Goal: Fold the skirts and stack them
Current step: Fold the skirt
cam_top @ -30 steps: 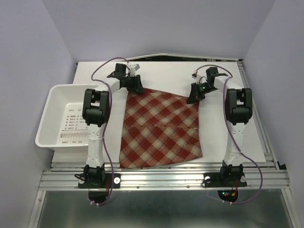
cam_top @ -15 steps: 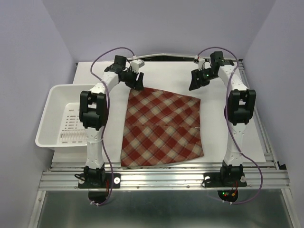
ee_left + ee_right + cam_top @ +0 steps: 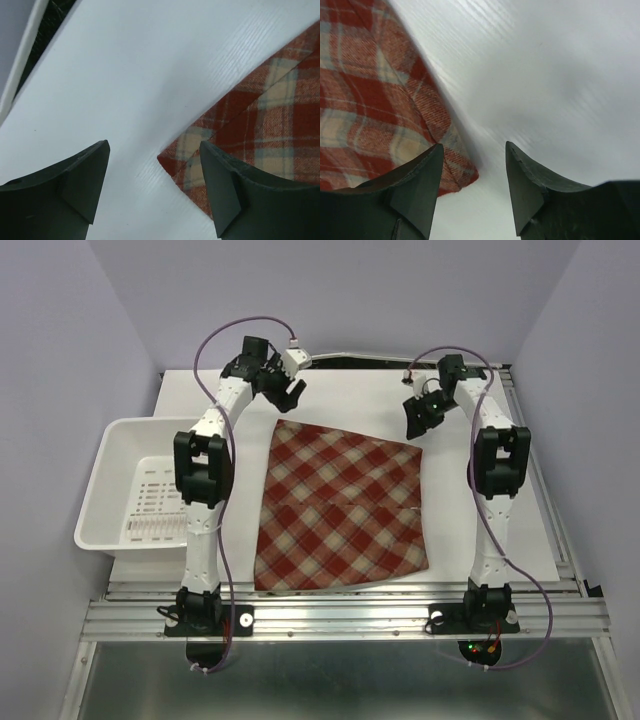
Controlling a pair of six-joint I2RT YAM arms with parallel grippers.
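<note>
Skirt (image 3: 340,510) spread flat in the middle of the surface (image 3: 350,400), between the two arms, near edge close to the arm bases, far edge askew, its left corner farther away than its right. Basket (image 3: 120,440) off to the left, apart from it. Only one skirt in view. Left tool (image 3: 288,390) hovering over the far left corner, jaws wide, nothing between them; in the wrist view, that corner flat on the surface under the gap, untouched. Right tool (image 3: 416,418) hovering by the far right corner, jaws apart and empty too, the corner showing beside one finger (image 3: 415,190). By the look of it: light, soft woven cloth, limp, with no stiffness to hold a shape, likely to sag from any pinch point and to drag a little on the smooth surface. Not fragile; probably not slippery between pads. Best taken at the two far corners together, pinching right on what seems a turned-over edge there, low enough to lift every layer off the surface. Worth keeping both tools level during any carry toward the near edge, for a square fold. Risks: catching only a top layer, or losing one corner and skewing the fold.
</note>
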